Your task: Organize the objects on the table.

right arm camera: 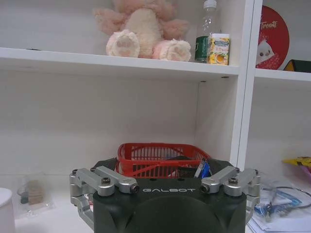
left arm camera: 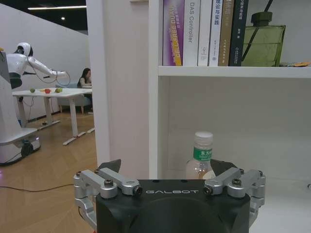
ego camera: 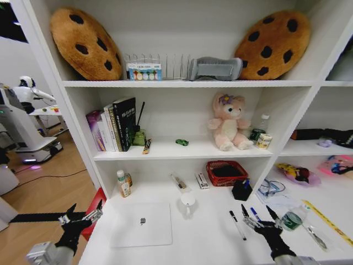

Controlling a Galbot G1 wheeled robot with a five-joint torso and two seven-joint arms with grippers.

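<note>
The right gripper [ego camera: 257, 214] hovered with jaws spread well above the black pen [ego camera: 237, 225] and blue pen [ego camera: 255, 214] near the white desk's [ego camera: 209, 237] front edge. A clean pick probably meant closing squarely across one barrel (the two lie close); the left gripper [ego camera: 84, 214], also spread, waited off the front-left corner beside the slim silver laptop [ego camera: 142, 224].

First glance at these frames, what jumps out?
Two giant cookie cushions lean on the top shelf, and a pink plush bear sits on the middle one. Below, a silver laptop lies closed on the white desk, with the left gripper hovering open off its front-left corner and the right gripper open well above the pens.
</note>
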